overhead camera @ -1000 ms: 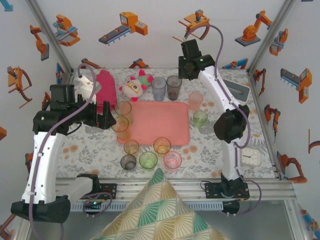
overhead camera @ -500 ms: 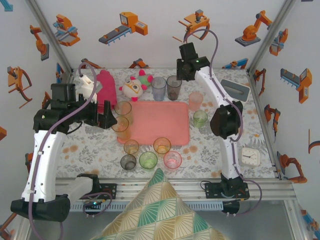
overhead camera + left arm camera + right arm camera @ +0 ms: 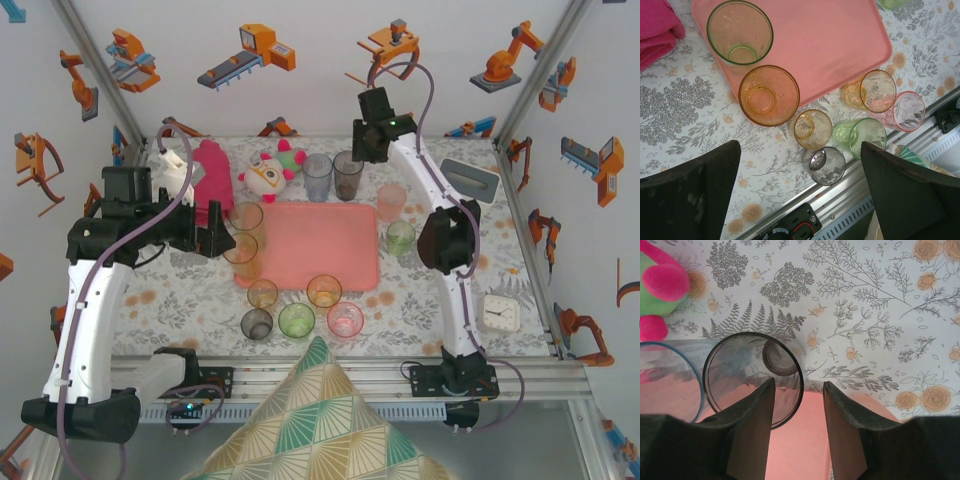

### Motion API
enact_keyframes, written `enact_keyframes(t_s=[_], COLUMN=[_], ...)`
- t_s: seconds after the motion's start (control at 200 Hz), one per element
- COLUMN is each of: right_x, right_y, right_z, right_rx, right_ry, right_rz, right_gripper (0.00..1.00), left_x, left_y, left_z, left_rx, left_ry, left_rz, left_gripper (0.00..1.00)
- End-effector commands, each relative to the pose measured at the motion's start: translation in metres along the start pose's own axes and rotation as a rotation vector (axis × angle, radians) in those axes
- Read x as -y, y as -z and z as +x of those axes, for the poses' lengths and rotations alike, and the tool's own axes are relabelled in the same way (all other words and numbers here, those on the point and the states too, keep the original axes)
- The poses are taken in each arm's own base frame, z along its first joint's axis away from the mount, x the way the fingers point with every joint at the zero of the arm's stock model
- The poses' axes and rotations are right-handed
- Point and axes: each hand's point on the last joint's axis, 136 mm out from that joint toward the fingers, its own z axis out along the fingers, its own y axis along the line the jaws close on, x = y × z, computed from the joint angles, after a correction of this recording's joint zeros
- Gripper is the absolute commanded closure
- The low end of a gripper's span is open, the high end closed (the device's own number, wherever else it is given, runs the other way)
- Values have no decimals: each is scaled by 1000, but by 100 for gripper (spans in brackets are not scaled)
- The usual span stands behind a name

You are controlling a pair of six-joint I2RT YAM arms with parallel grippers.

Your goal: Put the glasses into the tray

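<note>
The salmon-pink tray lies mid-table and holds two tall glasses at its left edge. Behind it stand a bluish glass and a tall grey glass. My right gripper hovers over the grey glass, open: one finger is above its mouth, the other outside its right rim. A pink glass and a green glass stand right of the tray. My left gripper is wide open and holds nothing, beside the tall amber glass and the orange glass. Several small glasses stand along the front.
A magenta rolled towel and a plush toy sit at the back left. A white-rimmed grey box is at the back right, a small clock at the front right. A patterned cushion overlaps the front rail.
My right arm has come down a little, bringing its gripper closer over the grey glass. The left arm and all glasses are unmoved.
</note>
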Motion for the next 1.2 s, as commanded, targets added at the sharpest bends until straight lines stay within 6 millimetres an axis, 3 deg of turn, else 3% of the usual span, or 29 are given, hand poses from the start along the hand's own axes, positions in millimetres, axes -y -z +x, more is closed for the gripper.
enact_keyframes(t_s=[0.0,1.192], right_x=[7,16], right_y=[-6,-19], right_z=[1,27], right_rx=[-19,-120], right_ry=[-27,-33], right_rz=[6,25], right_gripper=[58,70], left_x=[7,9], left_y=[4,12], left_z=[-4,-6], left_rx=[8,38], left_ry=[4,-7], left_rz=[24,13], left_gripper=[3,3])
